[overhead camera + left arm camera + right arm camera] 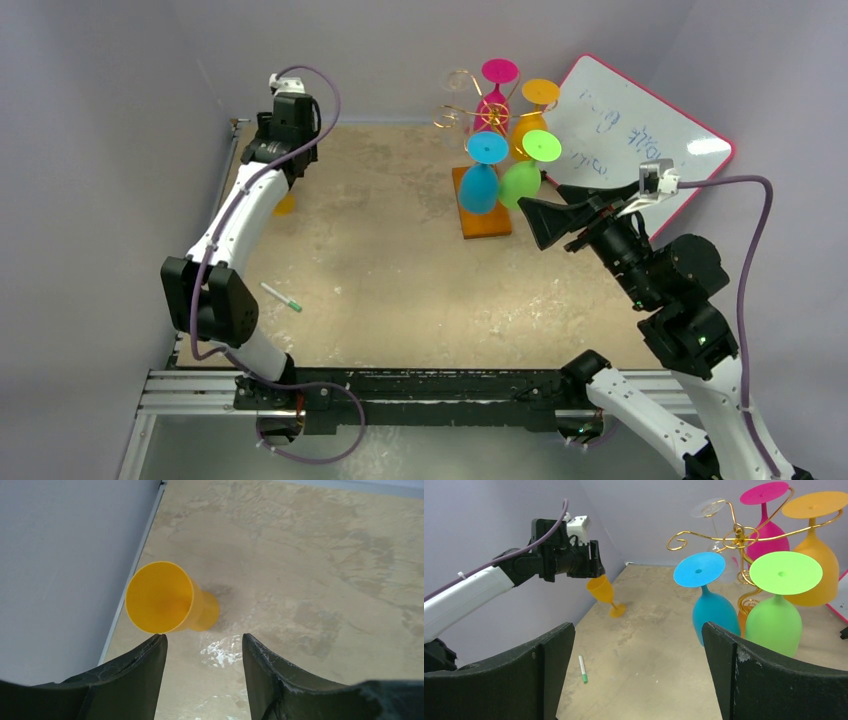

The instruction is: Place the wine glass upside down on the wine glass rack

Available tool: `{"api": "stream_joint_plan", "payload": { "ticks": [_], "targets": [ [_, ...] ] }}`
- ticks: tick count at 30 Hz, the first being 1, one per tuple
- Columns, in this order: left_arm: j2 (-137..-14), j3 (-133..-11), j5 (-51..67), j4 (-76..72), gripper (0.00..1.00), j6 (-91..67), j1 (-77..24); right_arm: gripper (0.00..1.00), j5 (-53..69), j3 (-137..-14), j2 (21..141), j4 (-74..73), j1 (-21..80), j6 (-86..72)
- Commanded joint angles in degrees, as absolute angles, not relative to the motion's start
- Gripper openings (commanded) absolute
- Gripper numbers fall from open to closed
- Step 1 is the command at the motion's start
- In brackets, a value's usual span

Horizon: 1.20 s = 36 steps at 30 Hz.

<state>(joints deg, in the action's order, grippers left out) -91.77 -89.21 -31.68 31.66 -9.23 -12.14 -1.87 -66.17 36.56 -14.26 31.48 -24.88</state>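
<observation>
My left gripper (202, 637) sat at the bottom of the left wrist view, jaws spread and pinching nothing. Just past them, centre left by the wall, the yellow wine glass (160, 597) had its foot on the table. My right gripper (639, 625) gaped wide, empty. Farther off, upper right of the right wrist view, the wine glass rack (736, 530) already carried coloured glasses. I judged the grasp, flip and hanging not yet done.

Wine glass (165, 597) sits well left of rack (490, 222).
</observation>
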Motion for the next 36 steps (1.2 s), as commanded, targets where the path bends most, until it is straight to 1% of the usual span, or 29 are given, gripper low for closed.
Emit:
{"api": "stream_joint_plan", "payload": {
  "ticks": [1,2,3,4,5,10,16,19,23,25,29,32,35,36],
  "targets": [
    [-93.2,-92.7,-32.8,31.9,0.54,-7.0,-9.5,1.00,-1.5,-66.9,35.8,-11.9,31.6,-23.3],
    [-93.5,-92.6,-32.6,31.6,0.50,-6.8,-8.9,1.00,-1.5,-66.8,35.8,-11.9,31.6,-23.4],
    [-93.7,-92.3,-32.3,30.9,0.43,-6.5,-8.3,1.00,-1.5,-66.7,35.6,-11.8,31.6,-23.3],
    [-94.0,-91.5,-32.3,29.9,0.38,-5.8,-8.0,1.00,-1.5,-66.6,35.5,-11.7,31.6,-23.1],
    [-94.3,-91.0,-32.4,29.2,0.38,-5.2,-7.9,1.00,-1.5,-66.5,35.4,-11.7,31.6,-23.0],
    [-97.4,-91.2,-32.8,27.8,0.40,-4.0,-6.1,1.00,-1.8,-67.2,35.5,-11.9,31.6,-22.8],
    [-102.0,-91.5,-30.6,26.4,0.39,-3.0,-3.9,1.00,-1.8,-67.7,35.7,-12.3,31.6,-22.8],
    [-104.1,-92.1,-27.5,26.7,0.37,-2.8,-3.1,1.00,-2.4,-67.6,35.9,-12.4,31.6,-23.0],
    [-105.3,-93.3,-26.7,27.3,0.32,-2.3,-3.1,1.00,-2.6,-67.7,36.9,-12.4,31.6,-23.0],
    [-105.4,-93.1,-26.7,27.2,0.27,-2.3,-3.0,1.00,-2.4,-67.8,37.4,-12.3,31.6,-23.0],
    [-105.2,-93.2,-25.7,28.3,0.14,-2.4,-3.1,1.00,-2.5,-67.5,37.5,-12.0,31.6,-23.3],
    [-104.2,-93.2,-24.0,28.3,0.10,-3.7,-3.1,1.00,-2.4,-67.0,37.5,-11.6,31.6,-23.3],
    [-103.5,-93.9,-21.6,28.9,0.00,-4.7,-3.1,1.00,-4.8,-66.2,37.8,-10.8,31.6,-23.4],
    [-103.3,-94.2,-20.8,29.6,0.00,-5.1,-3.1,1.00,-5.4,-65.9,38.0,-10.7,31.6,-23.3]
  ]
}}
